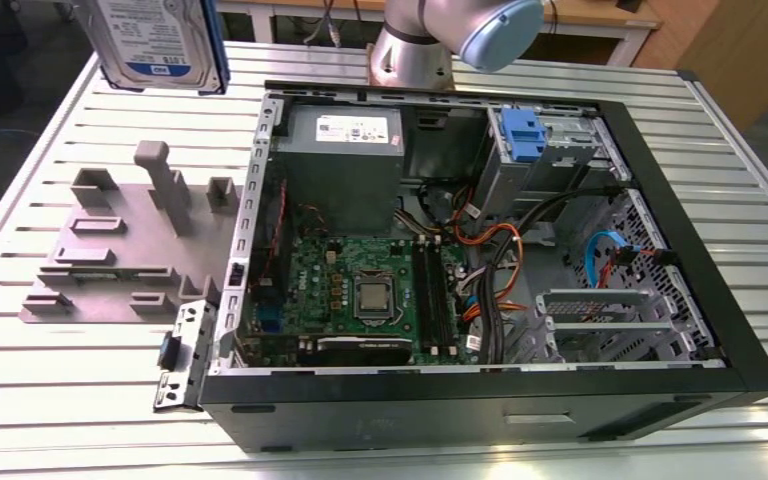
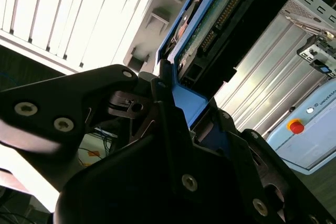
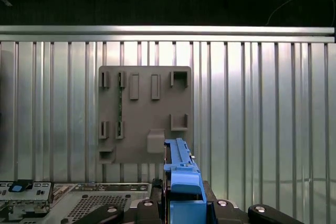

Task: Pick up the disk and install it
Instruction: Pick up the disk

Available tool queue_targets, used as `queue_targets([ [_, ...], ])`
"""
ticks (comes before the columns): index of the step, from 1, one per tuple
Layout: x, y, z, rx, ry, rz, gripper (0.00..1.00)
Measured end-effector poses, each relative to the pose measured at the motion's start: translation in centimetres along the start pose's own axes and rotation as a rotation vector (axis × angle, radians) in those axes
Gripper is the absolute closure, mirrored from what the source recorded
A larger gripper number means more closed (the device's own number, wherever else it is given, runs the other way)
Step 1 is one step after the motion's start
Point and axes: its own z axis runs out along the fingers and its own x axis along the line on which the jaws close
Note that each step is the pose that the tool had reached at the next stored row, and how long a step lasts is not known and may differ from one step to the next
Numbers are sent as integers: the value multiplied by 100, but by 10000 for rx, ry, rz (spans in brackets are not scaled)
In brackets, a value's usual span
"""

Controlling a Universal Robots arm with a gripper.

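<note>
Your end effector [image 2: 191, 106] is clamped on the disk [image 2: 210, 22], a flat rectangular silver hard drive with a white-and-blue label, framed by a blue plastic carrier bracket. Both wrist views show the black fingers [image 3: 152, 205] pressed against the blue bracket from either side.

Disk [image 1: 157, 40] is in the air, clear of the surface, at the exterior view's upper left. Label face is toward that camera. It's well apart from the case, touching nothing but the end effector.

In the first wrist view you see the disk [image 3: 181, 163] edge-on, with the grey slotted holder block [image 3: 144, 108] and the ribbed aluminium surface [image 3: 262, 103] behind it. Second wrist view shows the drive's green circuit-board side and connector row.

The grey block [image 1: 117, 250] sits on the surface [image 1: 37, 160], just beside the case on the exterior view's left.

The open black tower PC case [image 1: 491, 410] lies on its side. Inside are a green motherboard [image 1: 357, 290], a grey power supply [image 1: 344, 130] and orange and blue cables. A blue plastic caddy [image 1: 522, 135] sits in the drive bay at the far corner, on the exterior view's right.

The silver arm segment with a pale blue joint cap [image 1: 458, 35] is behind the case.
</note>
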Motion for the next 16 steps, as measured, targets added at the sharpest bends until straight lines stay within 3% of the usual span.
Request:
queue_targets([
  [16,-2,-131,-1,0,1,-1,63],
])
